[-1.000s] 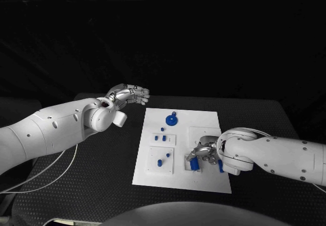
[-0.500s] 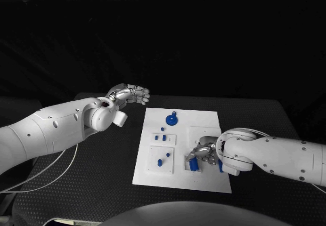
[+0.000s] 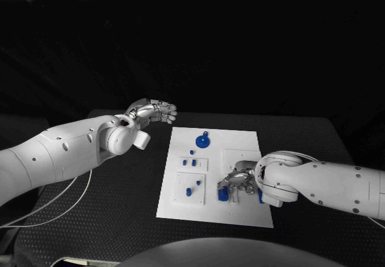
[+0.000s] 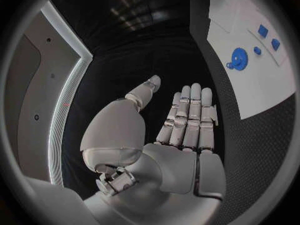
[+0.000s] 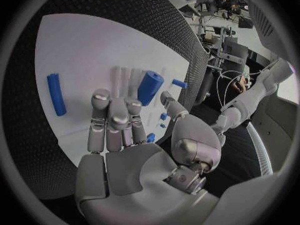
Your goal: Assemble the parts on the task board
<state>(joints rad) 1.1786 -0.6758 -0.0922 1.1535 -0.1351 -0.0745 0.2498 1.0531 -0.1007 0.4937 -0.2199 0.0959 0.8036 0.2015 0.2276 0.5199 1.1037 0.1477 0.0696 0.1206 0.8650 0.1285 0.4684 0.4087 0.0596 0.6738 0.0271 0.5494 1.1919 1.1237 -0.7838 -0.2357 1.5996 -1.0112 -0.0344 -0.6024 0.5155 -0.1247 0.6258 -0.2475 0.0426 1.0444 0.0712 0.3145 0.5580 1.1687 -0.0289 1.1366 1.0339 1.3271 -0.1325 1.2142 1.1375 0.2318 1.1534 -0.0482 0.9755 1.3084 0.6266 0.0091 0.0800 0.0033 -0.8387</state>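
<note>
While the left hand [image 3: 152, 113] hangs empty with fingers apart, far left of the white board [image 3: 245, 214], the right hand [image 3: 241, 181] has a blue cylinder [image 3: 222, 194] lying free at its fingertips near the slot.

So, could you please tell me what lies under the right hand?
Under the right hand lies the white task board, with a blue cylinder beside the fingers. Whatever sits beneath the palm is covered.
</note>
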